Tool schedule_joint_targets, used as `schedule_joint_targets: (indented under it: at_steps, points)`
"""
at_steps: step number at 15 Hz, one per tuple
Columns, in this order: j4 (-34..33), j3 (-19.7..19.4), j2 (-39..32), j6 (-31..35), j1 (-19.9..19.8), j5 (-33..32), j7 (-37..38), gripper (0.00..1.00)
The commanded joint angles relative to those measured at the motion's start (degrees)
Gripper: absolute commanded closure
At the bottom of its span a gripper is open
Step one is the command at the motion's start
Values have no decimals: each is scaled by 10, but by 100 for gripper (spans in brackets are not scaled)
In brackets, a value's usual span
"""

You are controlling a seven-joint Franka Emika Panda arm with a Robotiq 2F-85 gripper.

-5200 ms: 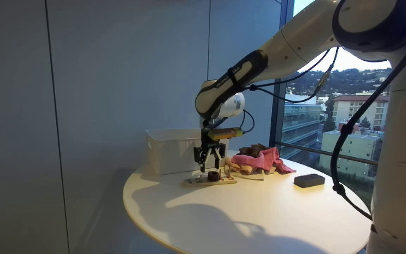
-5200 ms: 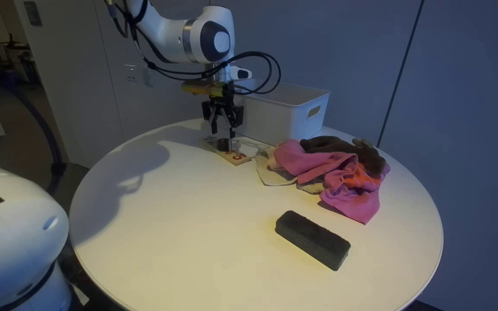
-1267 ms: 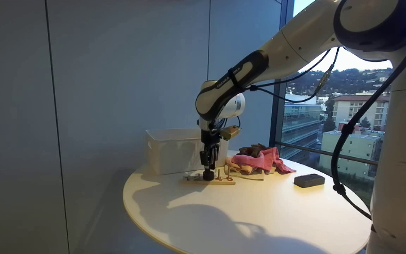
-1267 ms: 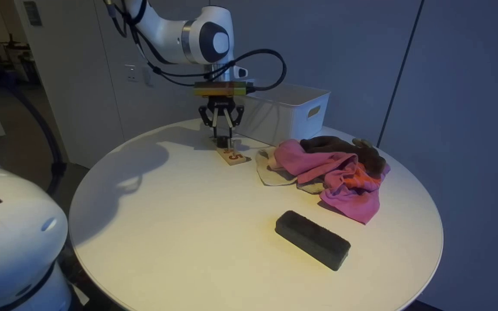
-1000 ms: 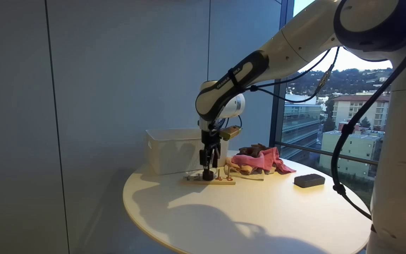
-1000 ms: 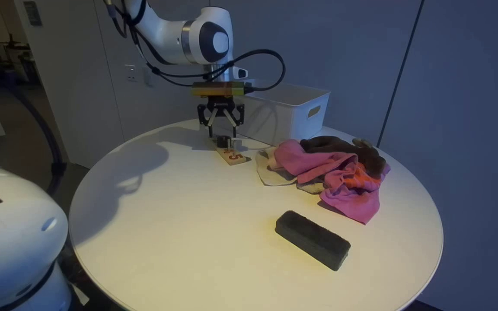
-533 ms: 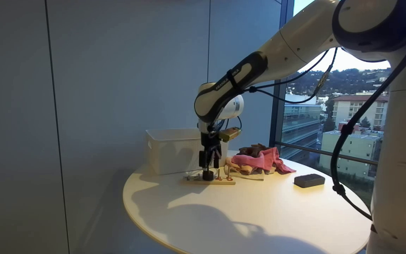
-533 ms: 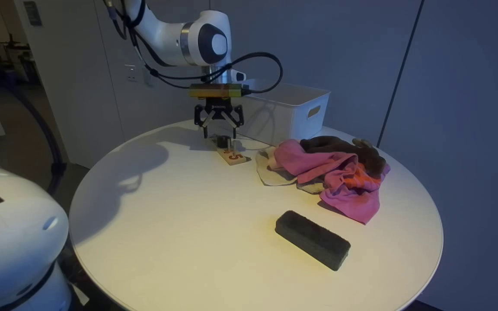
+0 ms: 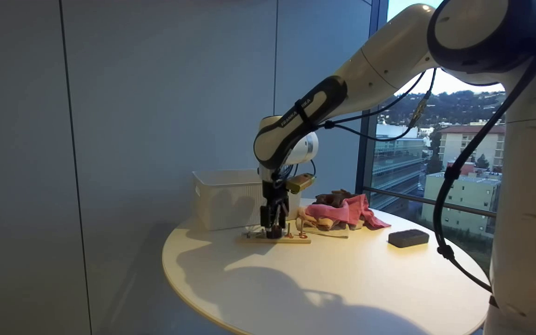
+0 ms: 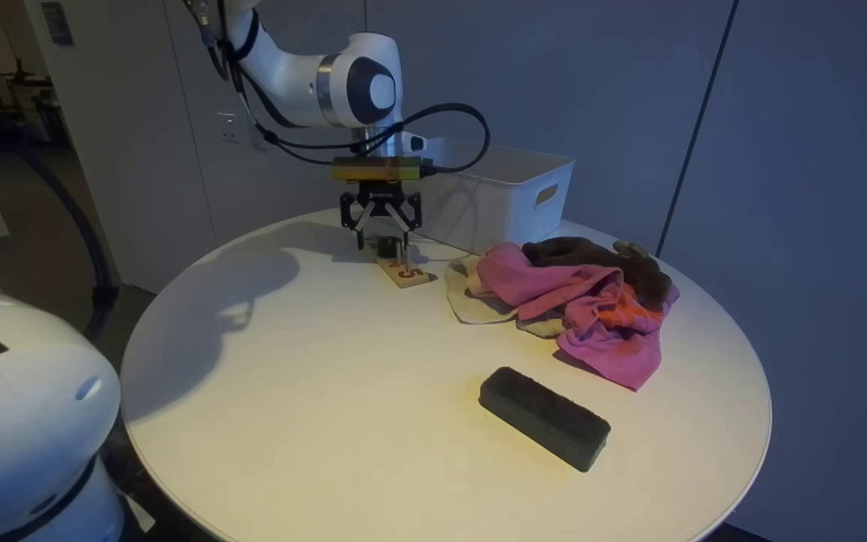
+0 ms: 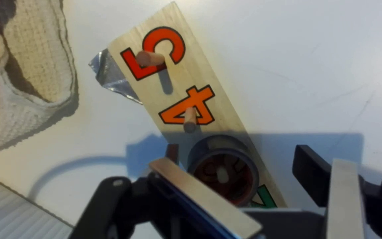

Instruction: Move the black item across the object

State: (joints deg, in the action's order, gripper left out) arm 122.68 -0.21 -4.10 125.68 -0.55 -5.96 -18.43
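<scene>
The black item is a small dark ring point(image 9: 275, 232), also in an exterior view point(image 10: 388, 246) and in the wrist view point(image 11: 207, 146). It sits around a peg on the tan wooden strip point(image 9: 298, 241), which also shows in an exterior view point(image 10: 407, 279) and in the wrist view point(image 11: 181, 75). The strip has upright pegs and coloured numbers; pegs at the 4 and 5 are bare. My gripper point(image 10: 383, 241) is open over the strip, one finger on each side of the ring, in the wrist view point(image 11: 240, 164) with a gap at the right finger. The near finger hides part of the ring.
A white box point(image 9: 226, 204) stands close behind the strip, also in an exterior view point(image 10: 471, 207). A pink and brown cloth heap point(image 10: 554, 286) lies beside the strip's 5 end. A black rectangular block point(image 10: 543, 418) lies further off. A silvery scrap point(image 11: 114, 74) touches the strip.
Over the last second or so the fingers have spread apart from the ring, and the gripper has lowered slightly. Since five seconds ago the gripper has turned and the ring has shifted a little.
</scene>
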Motion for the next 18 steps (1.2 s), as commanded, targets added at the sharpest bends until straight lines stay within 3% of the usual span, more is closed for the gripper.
schedule_joint_targets:
  at_steps: [1,5,6,18]
  points:
    - [-8,2,-7,19,1,-10,-3,42]
    - [-11,2,-9,19,0,-8,-1,72]
    - [-13,2,-9,14,0,-7,-1,74]
    - [10,0,68,10,1,-32,60,74]
